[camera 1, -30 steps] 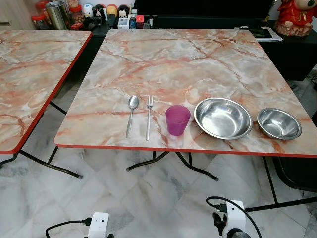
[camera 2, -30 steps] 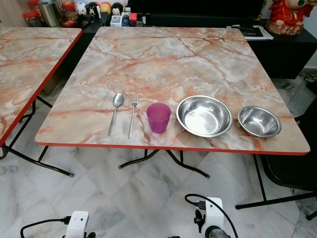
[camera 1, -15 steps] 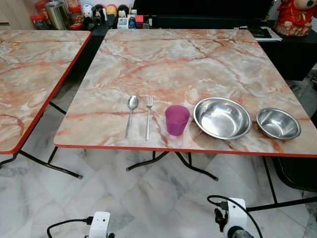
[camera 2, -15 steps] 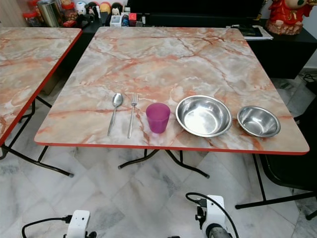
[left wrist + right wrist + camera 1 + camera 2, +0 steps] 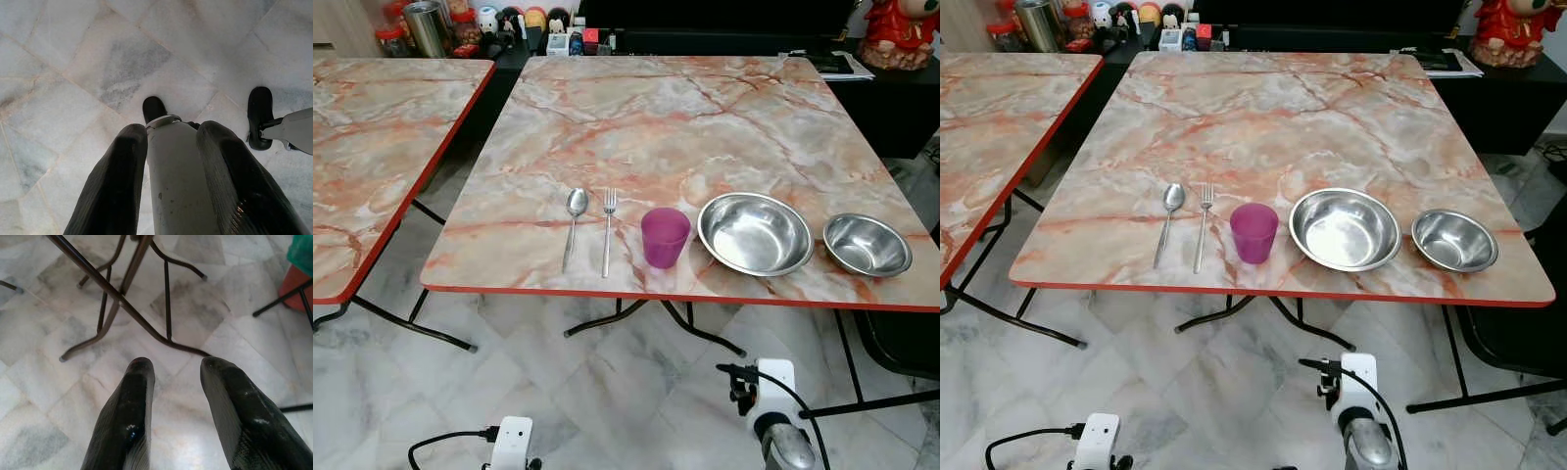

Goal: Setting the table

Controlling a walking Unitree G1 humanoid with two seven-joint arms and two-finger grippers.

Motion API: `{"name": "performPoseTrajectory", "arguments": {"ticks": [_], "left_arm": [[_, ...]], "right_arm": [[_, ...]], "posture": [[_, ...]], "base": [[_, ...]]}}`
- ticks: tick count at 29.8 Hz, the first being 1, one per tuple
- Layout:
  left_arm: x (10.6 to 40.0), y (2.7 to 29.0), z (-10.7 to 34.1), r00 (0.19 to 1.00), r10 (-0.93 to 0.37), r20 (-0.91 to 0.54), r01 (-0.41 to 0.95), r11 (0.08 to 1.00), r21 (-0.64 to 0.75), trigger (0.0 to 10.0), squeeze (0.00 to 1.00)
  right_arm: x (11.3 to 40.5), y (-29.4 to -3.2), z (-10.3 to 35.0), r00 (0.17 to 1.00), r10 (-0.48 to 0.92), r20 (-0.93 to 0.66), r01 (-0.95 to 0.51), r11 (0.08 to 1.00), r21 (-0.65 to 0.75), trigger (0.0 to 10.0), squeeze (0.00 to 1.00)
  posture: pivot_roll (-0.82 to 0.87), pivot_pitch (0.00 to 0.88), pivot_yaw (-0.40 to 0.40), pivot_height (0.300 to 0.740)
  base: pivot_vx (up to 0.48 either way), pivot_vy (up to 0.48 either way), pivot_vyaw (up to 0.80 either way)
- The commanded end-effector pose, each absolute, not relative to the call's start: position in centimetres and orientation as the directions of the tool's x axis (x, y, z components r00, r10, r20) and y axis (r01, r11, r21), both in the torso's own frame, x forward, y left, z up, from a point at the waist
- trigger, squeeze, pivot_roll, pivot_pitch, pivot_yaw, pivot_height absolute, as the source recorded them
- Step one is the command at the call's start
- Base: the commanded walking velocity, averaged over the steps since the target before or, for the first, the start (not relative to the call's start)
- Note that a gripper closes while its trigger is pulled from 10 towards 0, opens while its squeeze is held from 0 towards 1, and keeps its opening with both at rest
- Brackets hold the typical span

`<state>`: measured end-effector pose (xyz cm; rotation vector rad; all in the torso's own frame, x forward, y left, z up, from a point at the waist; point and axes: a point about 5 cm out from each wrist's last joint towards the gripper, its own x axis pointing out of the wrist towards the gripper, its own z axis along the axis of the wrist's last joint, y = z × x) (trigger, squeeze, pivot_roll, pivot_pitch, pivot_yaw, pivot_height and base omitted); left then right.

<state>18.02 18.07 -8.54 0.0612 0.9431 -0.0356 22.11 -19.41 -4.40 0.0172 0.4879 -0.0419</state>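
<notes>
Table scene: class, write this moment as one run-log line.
table: spoon, fork, purple cup, two steel bowls | left gripper, right gripper open, low

A home dining corner or small eatery. Two folding surfaces [image 5: 656, 127] with marble-patterned tops and red edging stand side by side on black metal legs [image 5: 122, 298] over a grey-veined marble tile floor [image 5: 558, 392]. At the frame's upper left, a dark sideboard [image 5: 509, 44] holds jars, canisters and small figurines; upper right sits a red figurine [image 5: 899, 29].

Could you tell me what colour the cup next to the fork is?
The cup is translucent purple-magenta, clearest in the left eye view.
</notes>
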Motion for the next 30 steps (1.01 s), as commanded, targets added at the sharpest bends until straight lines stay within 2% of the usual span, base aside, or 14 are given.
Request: {"name": "performPoseTrajectory", "arguments": {"ticks": [1, 10, 17, 20, 23, 30], "left_arm": [[17.3, 18.2, -8.9, 0.561, -0.01, -0.828, 0.08, 0.996, 0.042, 10.0, 0.0], [17.3, 18.5, -8.8, 0.557, -0.017, -0.831, 0.106, 0.993, 0.051, 10.0, 0.0], [17.3, 18.5, -8.9, 0.552, -0.02, -0.833, 0.118, 0.992, 0.054, 10.0, 0.0], [17.3, 18.5, -8.8, 0.551, -0.022, -0.834, 0.127, 0.99, 0.057, 10.0, 0.0], [17.3, 18.6, -8.8, 0.55, -0.022, -0.835, 0.13, 0.99, 0.06, 10.0, 0.0], [17.3, 18.6, -8.9, 0.551, -0.023, -0.834, 0.132, 0.989, 0.059, 10.0, 0.0]], "right_arm": [[21.7, -20.1, -4.3, 0.891, -0.056, -0.45, 0.064, 0.998, 0.004, 10.0, 0.0], [18.2, -22.3, -3.1, 0.935, -0.112, -0.336, 0.108, 0.994, -0.032, 10.0, 0.0], [17.5, -23.0, -2.1, 0.946, -0.143, -0.291, 0.136, 0.99, -0.043, 10.0, 0.0], [17.5, -22.8, 1.3, 0.971, -0.136, -0.197, 0.125, 0.99, -0.07, 10.0, 0.0], [18.4, -22.7, 3.6, 0.981, -0.148, -0.128, 0.139, 0.987, -0.075, 10.0, 0.0], [23.2, -22.4, 8.3, 0.99, -0.143, 0.008, 0.143, 0.989, -0.031, 10.0, 0.0]], "posture": [[-0.06, 0.119, 0.015, 0.74], [-0.09, 0.121, 0.03, 0.74], [-0.1, 0.119, 0.031, 0.74], [-0.1, 0.116, 0.03, 0.74], [-0.1, 0.114, 0.032, 0.74], [-0.1, 0.108, 0.032, 0.74]], "base": [[0.0, 0.0, 0.0], [0.0, 0.0, 0.0], [0.0, 0.0, 0.0], [0.0, 0.0, 0.0], [0.0, 0.0, 0.0], [0.0, 0.0, 0.0]]}}
